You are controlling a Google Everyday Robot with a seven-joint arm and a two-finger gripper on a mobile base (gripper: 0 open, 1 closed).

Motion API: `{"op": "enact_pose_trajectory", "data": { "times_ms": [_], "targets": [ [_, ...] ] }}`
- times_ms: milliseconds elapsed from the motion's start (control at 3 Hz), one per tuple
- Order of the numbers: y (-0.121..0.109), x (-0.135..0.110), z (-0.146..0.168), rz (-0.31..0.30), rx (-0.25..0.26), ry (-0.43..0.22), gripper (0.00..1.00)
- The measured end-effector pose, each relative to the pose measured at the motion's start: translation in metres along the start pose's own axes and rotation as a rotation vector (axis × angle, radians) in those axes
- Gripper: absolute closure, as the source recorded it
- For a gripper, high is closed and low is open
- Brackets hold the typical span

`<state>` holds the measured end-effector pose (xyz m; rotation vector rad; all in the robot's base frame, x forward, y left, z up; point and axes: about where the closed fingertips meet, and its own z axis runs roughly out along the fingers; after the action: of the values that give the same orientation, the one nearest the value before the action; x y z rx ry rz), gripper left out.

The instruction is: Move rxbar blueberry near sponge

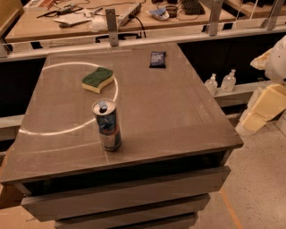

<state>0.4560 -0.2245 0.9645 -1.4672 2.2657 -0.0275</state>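
The rxbar blueberry (157, 59), a small flat dark navy wrapper, lies near the far edge of the brown table (178, 116), right of centre. The sponge (98, 79), green on top over pale yellow foam, lies to the left of the bar, about a third of the table's width away, on a pale ring mark. My gripper (264, 107) shows as pale cream parts at the right edge of the view, off the table and well right of both things, holding nothing that I can see.
A tall blue-silver drink can (107, 125) stands upright near the table's front, left of centre. Two small bottles (220, 82) stand on a low shelf to the right. A cluttered workbench (125, 13) with metal posts runs behind the table.
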Motion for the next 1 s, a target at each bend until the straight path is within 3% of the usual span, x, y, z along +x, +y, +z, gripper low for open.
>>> {"op": "enact_pose_trajectory", "data": {
  "times_ms": [667, 1000],
  "targets": [
    [-0.048, 0.006, 0.021, 0.234, 0.143, -0.232, 0.00],
    [-0.063, -0.002, 0.038, 0.304, 0.173, -0.352, 0.00]
  ]
}}
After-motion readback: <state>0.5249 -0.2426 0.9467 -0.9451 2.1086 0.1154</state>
